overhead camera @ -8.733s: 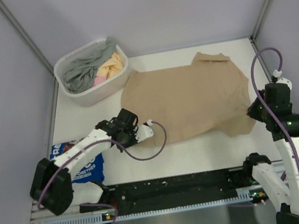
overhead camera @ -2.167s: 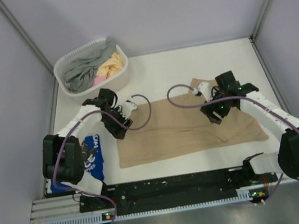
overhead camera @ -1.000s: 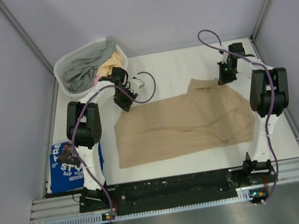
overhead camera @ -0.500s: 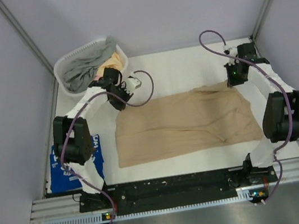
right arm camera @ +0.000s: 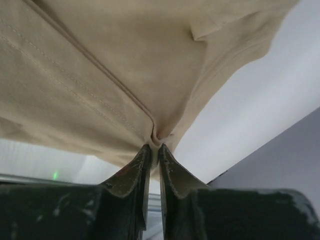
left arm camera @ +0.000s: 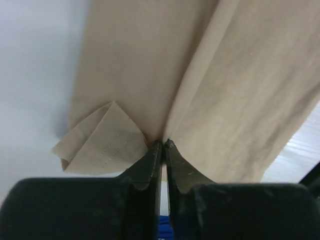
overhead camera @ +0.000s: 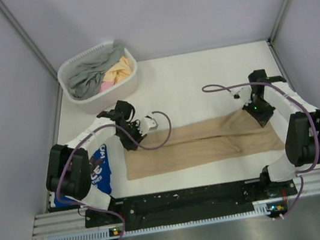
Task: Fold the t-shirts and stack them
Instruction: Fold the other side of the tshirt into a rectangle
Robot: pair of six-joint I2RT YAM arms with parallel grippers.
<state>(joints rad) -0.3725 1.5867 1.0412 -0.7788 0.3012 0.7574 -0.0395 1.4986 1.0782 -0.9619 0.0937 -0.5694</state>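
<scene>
Near the left side, the blue t-shirt point(overhead camera: 100, 171) is lying on the table point(overhead camera: 202, 77), partly under the left arm. White letters are showing on it, but too much is hidden to read them. The tan t-shirt point(overhead camera: 201, 147) is lying in the middle as a long folded strip. The left gripper point(overhead camera: 129, 139) is pinching its far left edge, jaws squeezed tight on the cloth. The right gripper point(overhead camera: 262, 113) is pinching the far right edge the same way. Far left, the white basket point(overhead camera: 110, 96) is holding a grey cloth point(overhead camera: 89, 73), a yellow cloth point(overhead camera: 117, 73) and a bit of pink.
</scene>
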